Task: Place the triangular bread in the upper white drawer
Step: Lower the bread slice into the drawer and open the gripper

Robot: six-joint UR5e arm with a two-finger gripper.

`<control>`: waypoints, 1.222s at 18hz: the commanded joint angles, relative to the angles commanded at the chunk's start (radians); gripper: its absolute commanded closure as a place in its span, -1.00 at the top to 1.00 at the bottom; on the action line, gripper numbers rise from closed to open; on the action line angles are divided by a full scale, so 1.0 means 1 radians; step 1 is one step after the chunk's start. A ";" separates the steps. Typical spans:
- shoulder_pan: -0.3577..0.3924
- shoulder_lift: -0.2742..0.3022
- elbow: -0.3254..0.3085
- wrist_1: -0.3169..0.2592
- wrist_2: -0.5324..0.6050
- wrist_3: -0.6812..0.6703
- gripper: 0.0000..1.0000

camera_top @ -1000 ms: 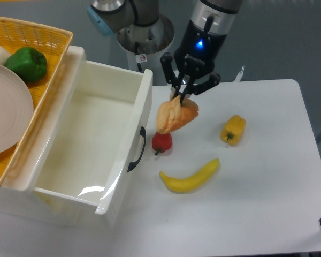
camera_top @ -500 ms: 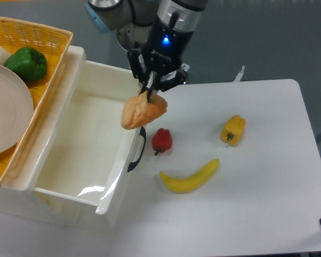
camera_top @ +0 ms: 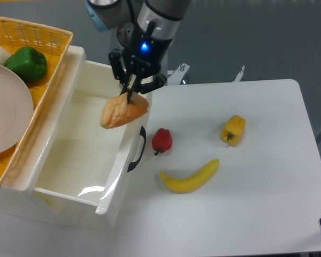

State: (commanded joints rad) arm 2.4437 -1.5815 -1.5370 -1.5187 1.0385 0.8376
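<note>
gripper [camera_top: 131, 89] clamped on the triangular bread [camera_top: 123, 111], which hangs above the front wall of the upper white drawer [camera_top: 69, 155]; banana [camera_top: 190, 178] on table [camera_top: 267, 160].

The triangular bread [camera_top: 123, 111] is tan-orange with a golden crust and a paler face. The upper white drawer [camera_top: 69, 155] is glossy white, with a black curved handle [camera_top: 137, 149] on its front. The gripper [camera_top: 132, 88] is black, with a small blue light glowing above it. To the left, a woven yellow basket [camera_top: 37, 37] holds a green bell pepper [camera_top: 27, 64] and a cream plate [camera_top: 5, 110]. On the white table [camera_top: 257, 214] lie a red pepper [camera_top: 162, 140], a yellow banana [camera_top: 190, 177] and a yellow bell pepper [camera_top: 233, 129].
</note>
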 joint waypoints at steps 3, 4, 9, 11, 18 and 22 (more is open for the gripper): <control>-0.017 -0.003 0.000 0.002 -0.002 0.000 -1.00; -0.023 -0.012 0.000 0.002 -0.003 0.000 -1.00; -0.057 -0.041 0.000 0.003 -0.005 0.002 -0.92; -0.065 -0.048 0.000 0.003 -0.006 0.002 -0.92; -0.086 -0.066 0.000 0.003 -0.005 0.000 -0.92; -0.088 -0.081 0.000 0.005 -0.003 0.003 -0.84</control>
State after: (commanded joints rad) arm 2.3562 -1.6628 -1.5370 -1.5141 1.0354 0.8406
